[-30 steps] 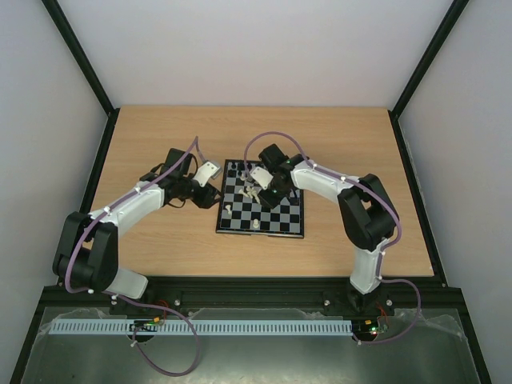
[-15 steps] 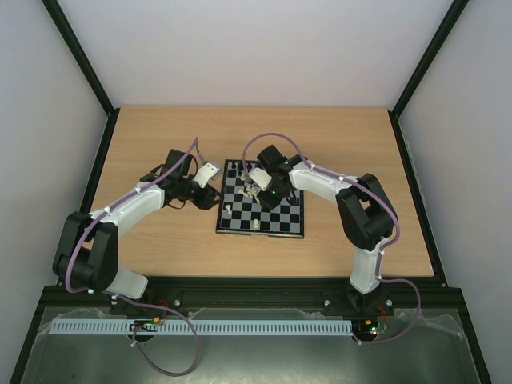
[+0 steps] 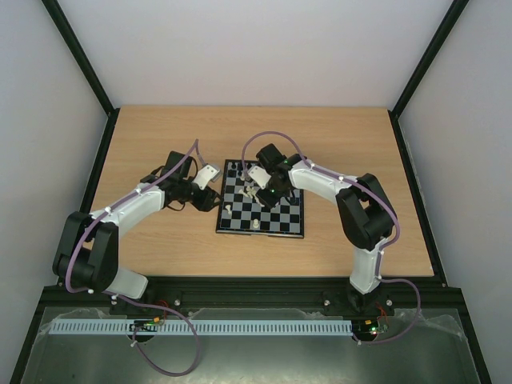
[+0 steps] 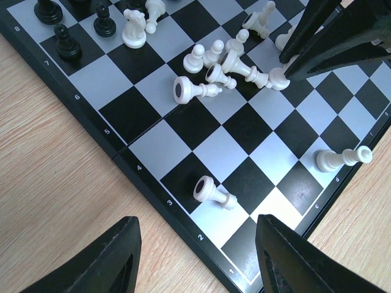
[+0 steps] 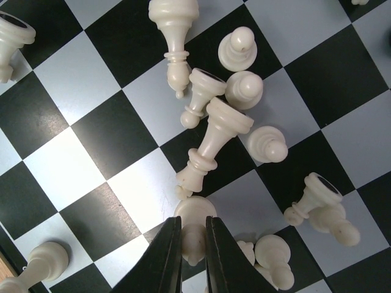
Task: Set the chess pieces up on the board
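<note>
Progress early: white pieces (image 5: 214, 131) toppled on the board (image 4: 153, 146), few black pieces (image 4: 67, 43) standing. We have right jaws clamped on one white piece (image 5: 194, 223), left jaws apart.

Light wood-grain table (image 3: 160, 144) fills the middle of the top view, hemmed in by a black rail (image 3: 102, 152) on its left and right sides. Flat on it, right around frame centre, lies the board (image 3: 284, 222), slightly askew. In the left wrist view, bare wood runs down the left and shows again at lower right.
</note>
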You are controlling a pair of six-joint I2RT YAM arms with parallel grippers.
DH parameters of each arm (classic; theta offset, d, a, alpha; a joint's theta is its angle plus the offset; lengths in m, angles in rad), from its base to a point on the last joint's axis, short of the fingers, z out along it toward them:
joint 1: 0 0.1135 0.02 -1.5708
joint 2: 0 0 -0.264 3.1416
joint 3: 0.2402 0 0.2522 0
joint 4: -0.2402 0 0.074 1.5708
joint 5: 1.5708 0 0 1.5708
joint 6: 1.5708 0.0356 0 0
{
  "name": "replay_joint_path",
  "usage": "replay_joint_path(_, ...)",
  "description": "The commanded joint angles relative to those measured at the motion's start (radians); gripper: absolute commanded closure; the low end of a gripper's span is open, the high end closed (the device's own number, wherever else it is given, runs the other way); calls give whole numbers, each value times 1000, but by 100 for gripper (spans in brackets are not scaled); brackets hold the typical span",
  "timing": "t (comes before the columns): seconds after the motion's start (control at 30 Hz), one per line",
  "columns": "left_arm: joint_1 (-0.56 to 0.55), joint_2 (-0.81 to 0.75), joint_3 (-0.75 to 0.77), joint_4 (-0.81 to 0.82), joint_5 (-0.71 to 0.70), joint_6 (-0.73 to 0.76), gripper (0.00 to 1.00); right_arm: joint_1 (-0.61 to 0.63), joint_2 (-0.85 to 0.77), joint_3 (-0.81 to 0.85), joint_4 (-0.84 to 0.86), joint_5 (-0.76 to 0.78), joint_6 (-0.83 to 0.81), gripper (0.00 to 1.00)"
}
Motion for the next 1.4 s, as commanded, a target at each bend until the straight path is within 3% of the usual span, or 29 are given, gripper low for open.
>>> replay_joint_path(0.0, 1, -12, -7, 14, 19, -3, 45, 4, -35, -9, -49, -6, -3, 93)
replay_joint_path(0.43, 0, -4, -15, 26, 27, -13, 45, 14, -342, -337, -11, -31, -53, 94)
replay_joint_path(1.17, -4, -6, -19, 29, 26, -17, 44, 50, -271, -339, 15, -14, -110, 92)
replay_joint_path(1.37, -4, -3, -20, 34, 30, -19, 44, 51, -277, -348, 13, -6, -109, 85)
